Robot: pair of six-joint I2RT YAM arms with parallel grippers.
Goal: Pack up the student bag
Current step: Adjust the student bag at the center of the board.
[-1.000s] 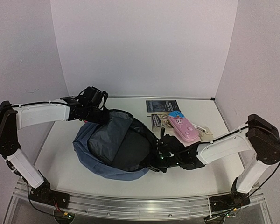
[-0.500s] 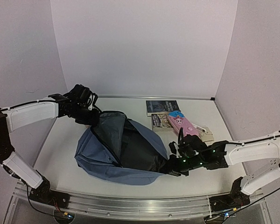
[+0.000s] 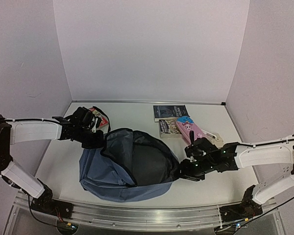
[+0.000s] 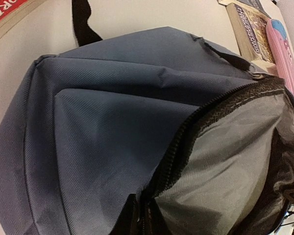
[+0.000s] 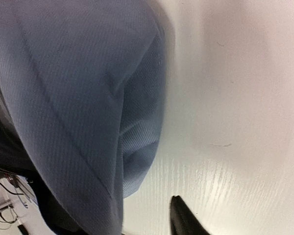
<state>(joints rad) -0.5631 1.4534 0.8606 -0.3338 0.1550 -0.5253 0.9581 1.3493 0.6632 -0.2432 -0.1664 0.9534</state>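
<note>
student bag [image 3: 112,174] on surface [image 3: 203,193], long axis left-right, spanning between both jaws. right jaws at its right end, can't tell if apart. left jaws clamped on its far-left mouth rim. pink pencil case [image 3: 191,131] just beyond right jaws.

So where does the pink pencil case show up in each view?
Top external: pencil case right of centre, by the books.
Left wrist: pencil case at the upper right edge, beside the books.
Right wrist: not in it.
Shared landmark: the blue bag, in all three.
</note>
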